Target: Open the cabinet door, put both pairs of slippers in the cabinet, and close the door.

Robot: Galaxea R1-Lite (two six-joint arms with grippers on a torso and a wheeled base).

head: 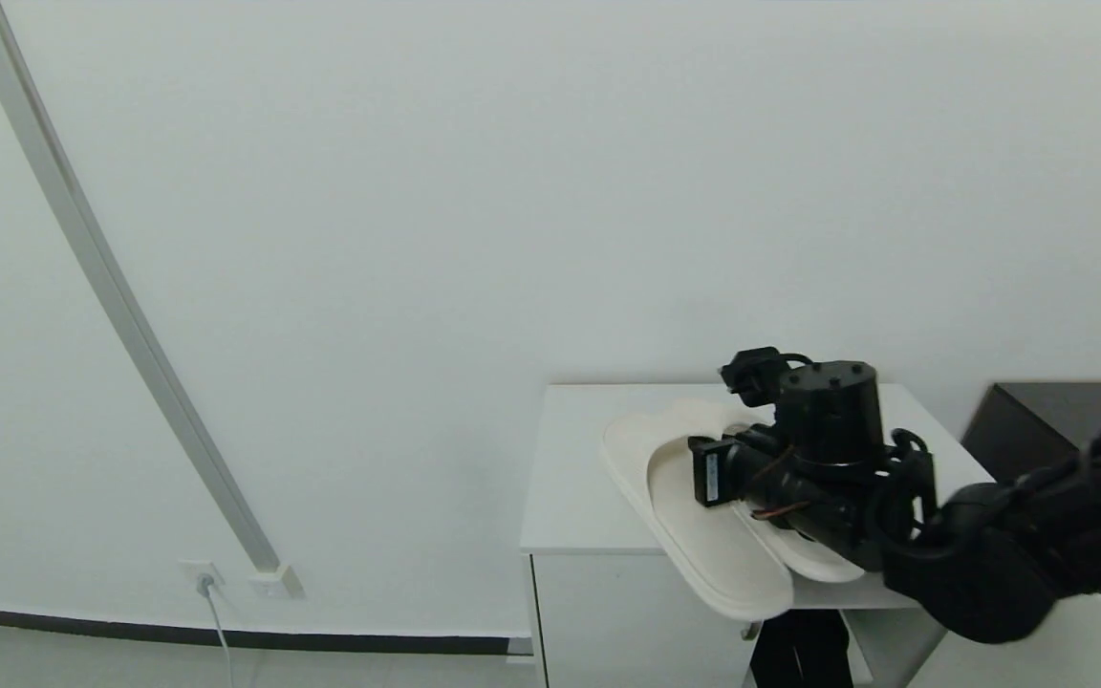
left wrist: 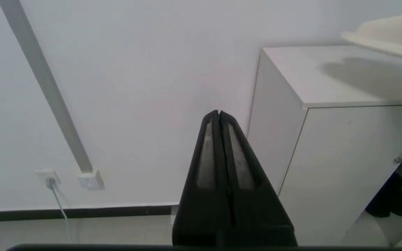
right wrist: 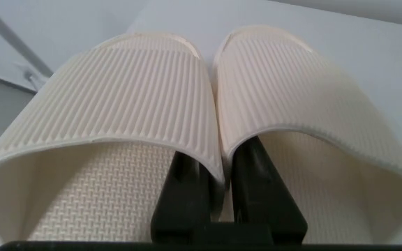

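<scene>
Slippers (head: 713,549) in right pincer (right wrist: 217,167) | above white cabinet (head: 570,478) top | white wall (head: 417,191) behind

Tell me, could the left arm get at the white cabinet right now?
Probably yes: the left gripper, shut and empty, faces the cabinet with nothing between them. The right gripper holds the slippers over its top.
</scene>
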